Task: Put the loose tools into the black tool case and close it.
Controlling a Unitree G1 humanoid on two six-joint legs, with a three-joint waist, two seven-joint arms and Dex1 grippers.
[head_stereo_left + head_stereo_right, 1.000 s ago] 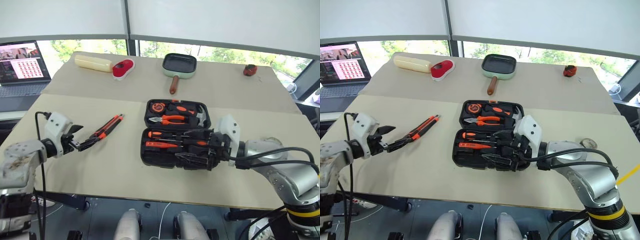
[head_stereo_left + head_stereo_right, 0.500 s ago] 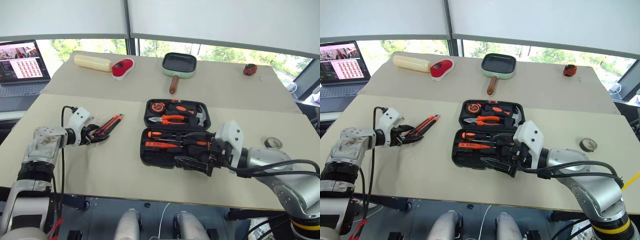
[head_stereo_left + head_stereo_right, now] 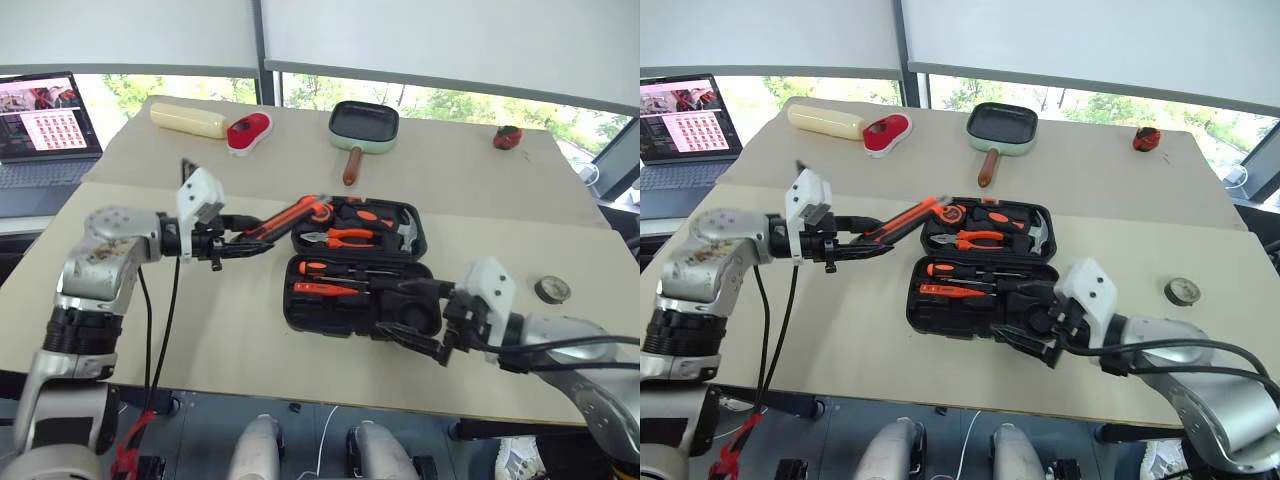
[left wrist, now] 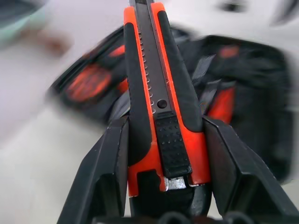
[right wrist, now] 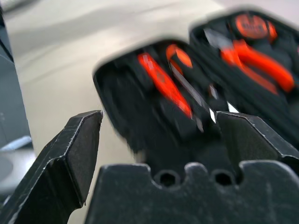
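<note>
beige table [image 3: 200,330], windows [image 3: 460,105], white blinds [image 3: 450,45]

Black-and-orange utility knife [image 4: 161,100], black tool case [image 3: 355,300] with orange-handled tools, green frying pan [image 3: 364,125].

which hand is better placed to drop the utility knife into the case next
The left. The left hand is shut on the utility knife, whose tip reaches over the far-left corner of the open black tool case. The right hand is open, holds nothing, and sits at the case's near right edge.
</note>
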